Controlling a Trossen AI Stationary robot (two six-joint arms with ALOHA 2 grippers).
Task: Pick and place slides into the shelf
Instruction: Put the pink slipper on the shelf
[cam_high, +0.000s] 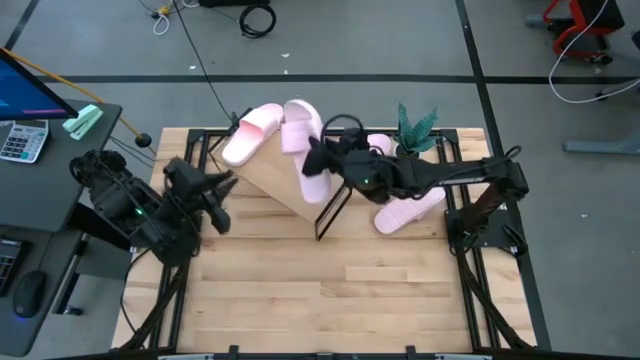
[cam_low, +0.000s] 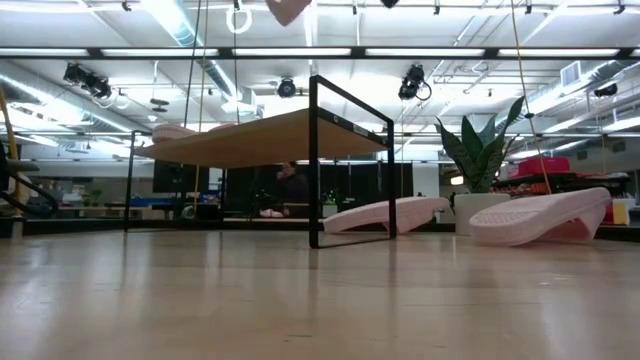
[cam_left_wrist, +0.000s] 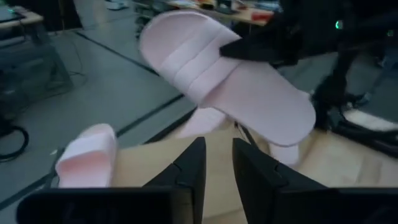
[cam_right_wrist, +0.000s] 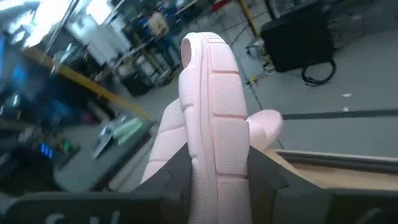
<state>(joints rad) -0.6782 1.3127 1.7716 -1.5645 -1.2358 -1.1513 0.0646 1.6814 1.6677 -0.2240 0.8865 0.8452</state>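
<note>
Four pale pink slides show. One slide (cam_high: 250, 135) lies on the shelf's (cam_high: 285, 185) wooden plank near its far left end. My right gripper (cam_high: 322, 158) is shut on a second slide (cam_high: 305, 140) above the shelf's right half. A third slide (cam_high: 410, 210) lies on the table right of the shelf. A fourth slide (cam_high: 380, 145) is partly hidden behind the right arm. My left gripper (cam_high: 222, 190) hovers open at the shelf's left end, touching nothing. Its wrist view shows the held slide (cam_left_wrist: 230, 81) ahead. My right gripper pinches the slide between its two fingers (cam_right_wrist: 264, 171), one on each side of the sole (cam_right_wrist: 217, 155). It comes level from the table's right, meeting the sole's long edge beside the strap (cam_left_wrist: 245, 53). The slide is lifted clear above the shelf and stands out beyond the fingers.
A potted plant (cam_high: 415, 128) stands at the table's far edge, right of the shelf. The shelf sits at an angle on the far half of the slatted tabletop (cam_high: 330, 290), on black wire end frames (cam_low: 315, 160). A keyboard and calculator lie on the desk to the left.
</note>
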